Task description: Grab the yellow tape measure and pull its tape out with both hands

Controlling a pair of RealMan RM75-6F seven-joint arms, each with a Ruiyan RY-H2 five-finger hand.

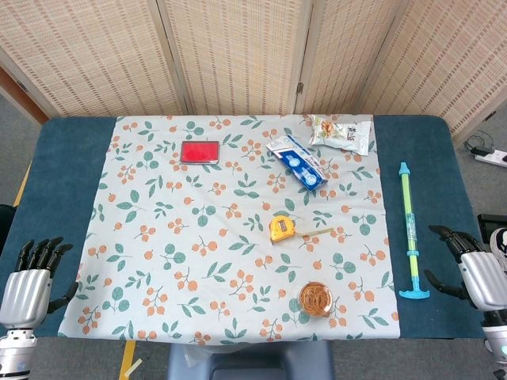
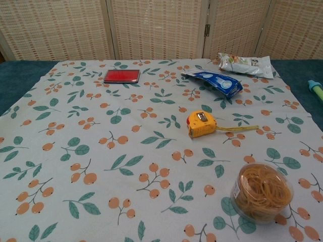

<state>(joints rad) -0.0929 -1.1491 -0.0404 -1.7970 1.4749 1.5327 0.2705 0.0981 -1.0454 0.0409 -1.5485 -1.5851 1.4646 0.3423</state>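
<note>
The yellow tape measure [image 1: 282,228] [image 2: 201,123] lies on the flowered cloth a little right of the table's middle, with a short length of yellow tape [image 2: 239,129] sticking out to its right. My left hand [image 1: 30,277] hovers at the table's near left corner, fingers apart and holding nothing. My right hand [image 1: 471,265] is at the near right edge, also empty with fingers spread. Both hands are far from the tape measure. Neither hand shows in the chest view.
A clear tub of rubber bands [image 1: 316,299] stands near the front, below the tape measure. A green and blue water squirter [image 1: 409,229] lies along the right. At the back lie a red case [image 1: 200,151], a blue packet [image 1: 296,161] and a snack bag [image 1: 341,131].
</note>
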